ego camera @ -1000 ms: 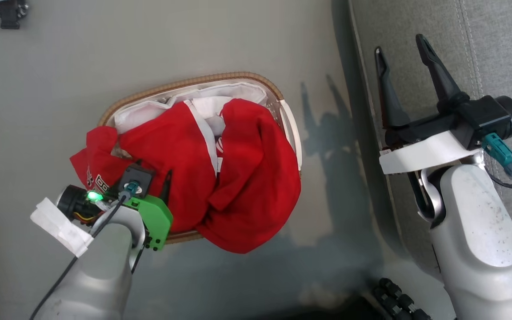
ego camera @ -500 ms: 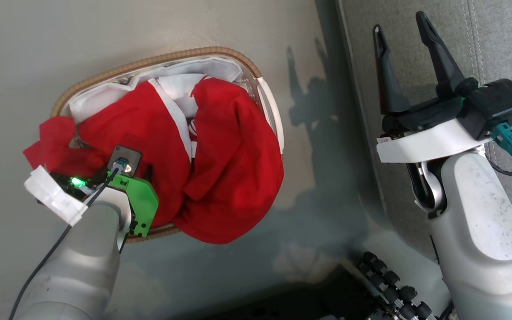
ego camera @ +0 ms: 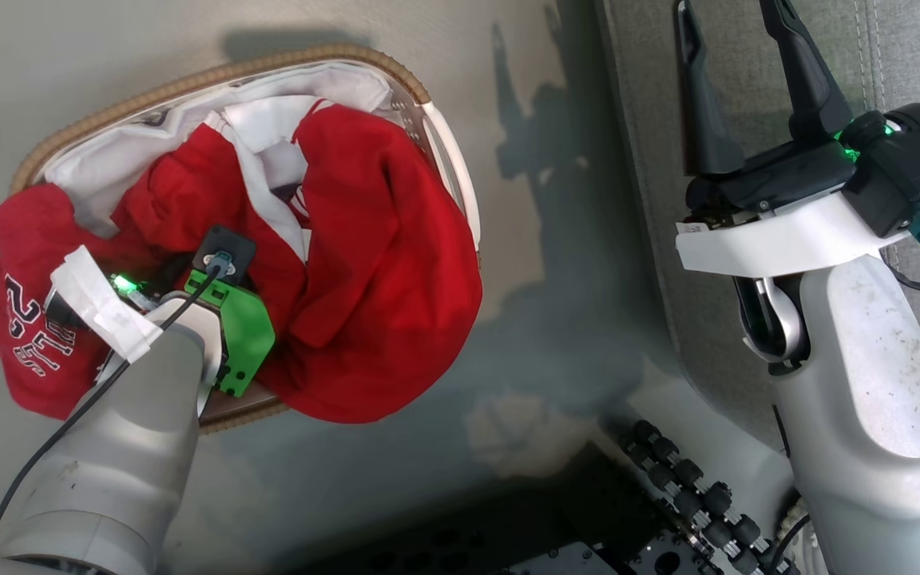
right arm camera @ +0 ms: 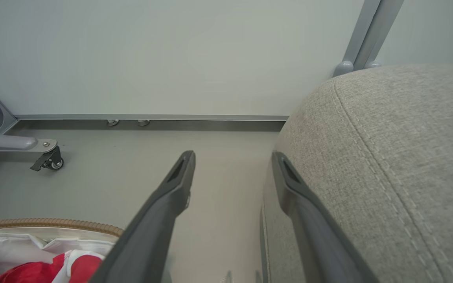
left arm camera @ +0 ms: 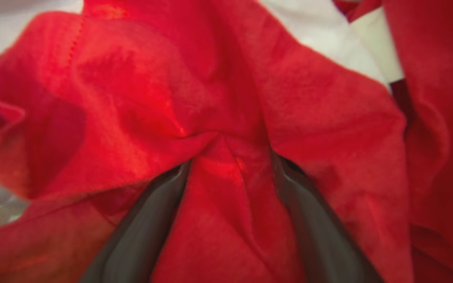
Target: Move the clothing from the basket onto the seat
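The clothing (ego camera: 380, 263) is a heap of bright red garments with white trim that fills the basket (ego camera: 212, 68) and spills over its near rim. One piece with white lettering (ego camera: 21, 343) hangs over the left end. My left gripper (left arm camera: 230, 161) is open and pushed down into the heap, with a fold of red fabric (left arm camera: 226, 204) between its spread fingers. In the head view its fingers are buried below the green wrist mount (ego camera: 240, 343). My right gripper (ego camera: 727, 12) hangs open and empty over the edge of the grey seat (ego camera: 907, 64).
The white liner sheet (ego camera: 132, 144) shows at the basket's far side. My dark base with rollers (ego camera: 691, 495) lies at the bottom. In the right wrist view a wheeled frame leg (right arm camera: 49, 159) stands by the wall and bare floor (right arm camera: 226, 157) separates basket (right arm camera: 53, 225) and seat (right arm camera: 387, 157).
The head camera has shifted, so the basket sits further up and left. My left gripper has sunk deeper into the red heap, hiding its fingers. The right gripper stays open.
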Motion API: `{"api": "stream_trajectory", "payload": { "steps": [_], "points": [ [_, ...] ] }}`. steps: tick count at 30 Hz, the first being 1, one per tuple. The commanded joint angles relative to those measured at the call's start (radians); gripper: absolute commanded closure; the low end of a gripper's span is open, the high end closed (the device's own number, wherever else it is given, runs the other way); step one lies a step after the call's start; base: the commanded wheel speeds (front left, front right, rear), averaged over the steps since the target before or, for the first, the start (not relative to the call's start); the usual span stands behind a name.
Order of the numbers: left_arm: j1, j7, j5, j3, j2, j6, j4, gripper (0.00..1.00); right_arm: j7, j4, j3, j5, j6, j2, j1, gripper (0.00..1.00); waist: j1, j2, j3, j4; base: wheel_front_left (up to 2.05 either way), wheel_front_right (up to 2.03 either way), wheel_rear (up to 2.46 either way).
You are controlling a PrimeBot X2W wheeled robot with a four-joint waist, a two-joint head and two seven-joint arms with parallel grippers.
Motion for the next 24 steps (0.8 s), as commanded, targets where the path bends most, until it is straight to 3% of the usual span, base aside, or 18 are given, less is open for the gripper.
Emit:
{"api": "stream_trajectory", "payload": {
  "steps": [1, 2, 3, 4, 13, 24],
  "points": [
    [-0.017, -0.003, 0.006, -0.006, 0.015, 0.003, 0.006, 0.0, -0.002, -0.007, 0.002, 0.007, 0.0, -0.003, -0.012, 0.0, -0.0001, -0.0001, 0.009, -0.006, 0.0, 0.0, 0.0],
    [-0.018, 0.0, 0.007, -0.01, 0.016, 0.005, 0.006, 0.0, -0.002, -0.007, 0.003, 0.01, 0.0, -0.003, -0.013, 0.0, -0.0001, -0.0001, 0.01, -0.008, 0.0, 0.0, 0.0],
    [-0.017, 0.003, 0.007, -0.013, 0.016, 0.006, 0.006, 0.11, -0.002, -0.008, 0.005, 0.011, 0.0, -0.003, -0.014, 0.0, -0.0001, -0.0001, 0.01, -0.009, 0.0, 0.0, 0.0],
    [-0.017, 0.007, 0.007, -0.015, 0.016, 0.005, 0.007, 0.98, -0.002, -0.008, 0.006, 0.012, 0.0, -0.003, -0.016, 0.0, -0.0001, -0.0001, 0.01, -0.01, 0.0, 0.0, 0.0],
    [0.034, -0.041, -0.027, -0.015, -0.009, 0.002, 0.007, 1.0, -0.002, 0.026, 0.0, 0.006, 0.0, -0.003, -0.005, 0.0, -0.0001, -0.0001, -0.06, -0.006, 0.0, 0.0, 0.0],
    [0.159, -0.146, -0.113, 0.013, -0.083, -0.008, 0.003, 1.0, -0.002, 0.106, -0.024, -0.029, 0.0, -0.003, 0.097, 0.0, -0.0001, -0.0001, -0.325, 0.037, 0.0, 0.0, 0.0]
  ]
}}
